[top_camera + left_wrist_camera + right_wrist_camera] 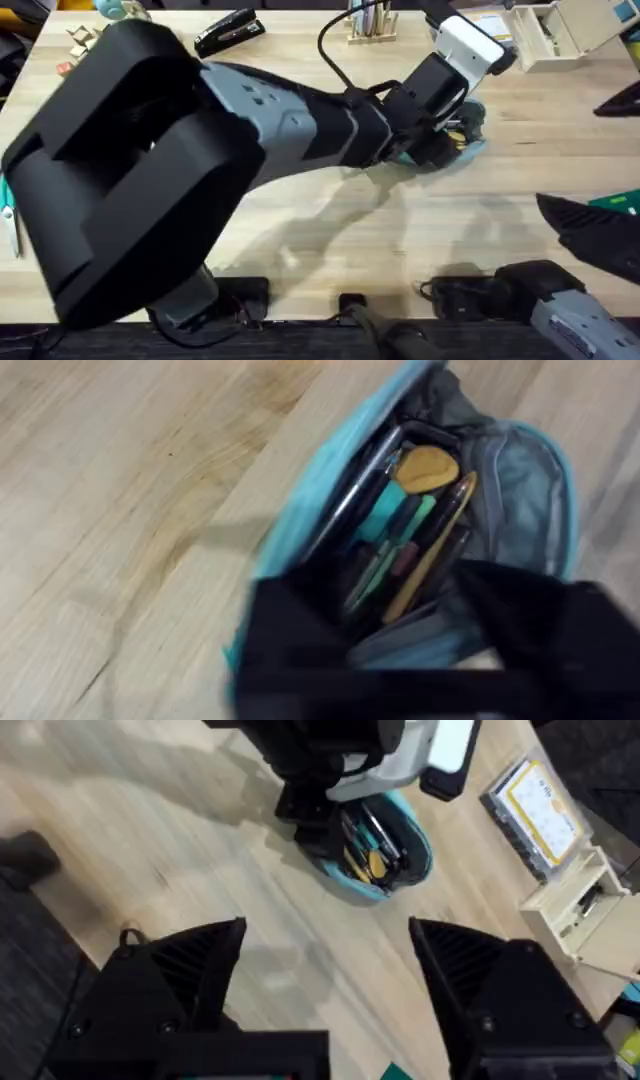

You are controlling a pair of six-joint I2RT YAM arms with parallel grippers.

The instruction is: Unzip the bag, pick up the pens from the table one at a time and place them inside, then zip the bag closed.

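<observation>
Overhead: left end effector [440,135] seemingly inside bag [470,140].

the teal-blue bag [520,470] lies unzipped on the pale wooden tabletop [120,510], its mouth gaping wide. inside, several pens [425,555] lie packed side by side along its length, one yellowish, others teal and dark, beside a mustard-coloured piece.
</observation>
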